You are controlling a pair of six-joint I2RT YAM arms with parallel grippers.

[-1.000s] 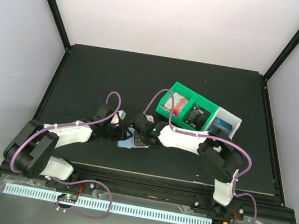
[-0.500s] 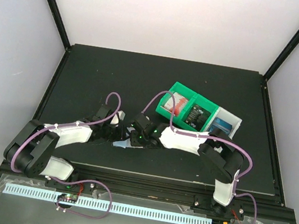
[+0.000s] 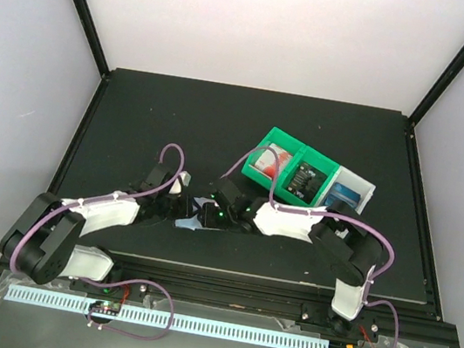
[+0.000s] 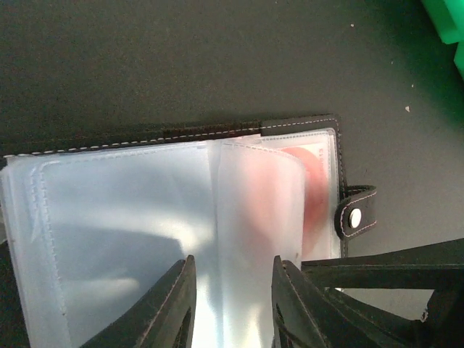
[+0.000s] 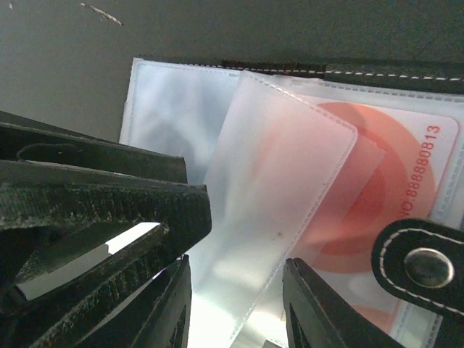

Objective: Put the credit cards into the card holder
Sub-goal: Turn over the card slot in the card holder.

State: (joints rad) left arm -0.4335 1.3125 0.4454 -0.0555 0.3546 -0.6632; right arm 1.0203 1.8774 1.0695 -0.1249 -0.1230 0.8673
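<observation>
Left claw (image 4: pixel 230 308) and right claw (image 5: pixel 235 308) each stood apart astride a clear sleeve (image 5: pixel 275 181) of the card holder (image 4: pixel 130 210), which lay open on the bench (image 3: pixel 135 115). One red-and-white card (image 5: pixel 406 181) sat sleeved. Other credit cards (image 3: pixel 304 181) lay in the bins (image 3: pixel 272 134), so most of the job looked undone.

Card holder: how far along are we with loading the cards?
Done: the card holder lies open, with one red-and-white card seated in a sleeve. In hand: the left pincer and right pincer both stand open at a loose clear sleeve leaf; neither holds a card. Left: more cards wait in the green bins and white bin.
</observation>
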